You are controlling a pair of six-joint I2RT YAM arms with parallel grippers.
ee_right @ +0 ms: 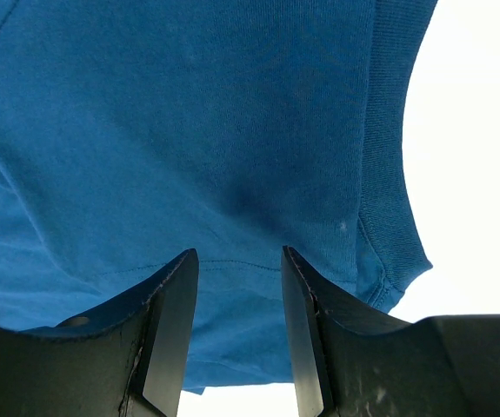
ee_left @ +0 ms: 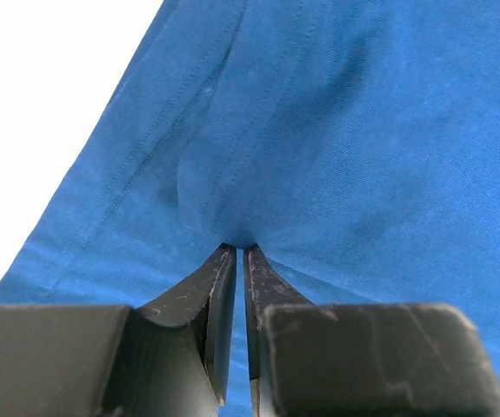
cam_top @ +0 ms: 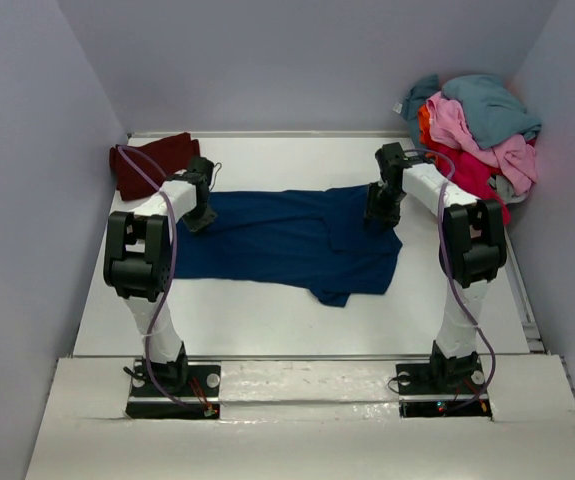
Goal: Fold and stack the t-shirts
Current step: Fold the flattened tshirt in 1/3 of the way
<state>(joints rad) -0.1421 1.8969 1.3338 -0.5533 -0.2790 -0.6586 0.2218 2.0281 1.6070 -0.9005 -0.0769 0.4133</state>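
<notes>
My left hand [ee_left: 236, 250] pinches one end of the navy t-shirt [cam_top: 287, 245] stretching across to my spread right hand [ee_right: 239, 252].

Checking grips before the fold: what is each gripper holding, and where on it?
Left gripper pinches the blue t-shirt at a puckered fold near its stitched edge. Right gripper stands open over the same shirt near its ribbed edge, holding nothing.

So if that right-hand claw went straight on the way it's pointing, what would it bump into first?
The blue t-shirt. The right gripper points down at it, jaws apart, near its ribbed edge, with the white table underneath. How much gap is left, I can't tell.
</notes>
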